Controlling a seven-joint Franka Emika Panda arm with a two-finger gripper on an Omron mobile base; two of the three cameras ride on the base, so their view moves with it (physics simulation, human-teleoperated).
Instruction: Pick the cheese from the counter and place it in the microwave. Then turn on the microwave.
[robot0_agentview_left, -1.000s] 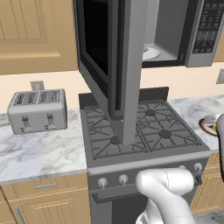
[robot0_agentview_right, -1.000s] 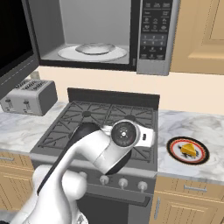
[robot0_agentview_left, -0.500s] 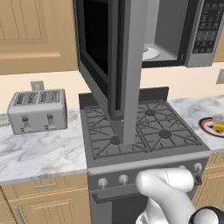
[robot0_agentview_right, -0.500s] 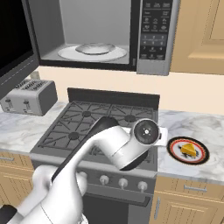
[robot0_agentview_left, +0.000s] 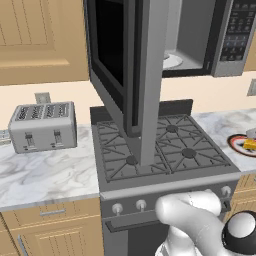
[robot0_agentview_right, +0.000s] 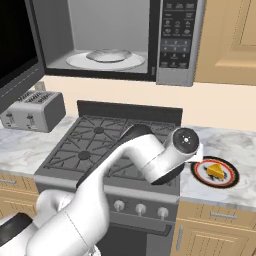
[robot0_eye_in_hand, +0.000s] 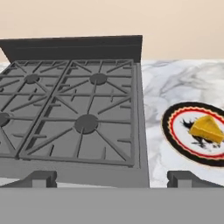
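**Risk check: approach to the cheese**

The gripper is hanging over the stove's front edge, jaws spread wide, holding nothing. The cheese is sitting on a red-rimmed plate on the counter to the stove's right, off to one side of the gripper's line. Likely failures: fingers clipping the plate rim and sliding it, or pinching the wedge's sloped faces and squeezing it out. The microwave is standing open above; its swung-out door could be obstructing the lift.

The cheese lies on a plate on the counter, right of the stove. The toaster stands left of the stove. The microwave hangs above, door open.
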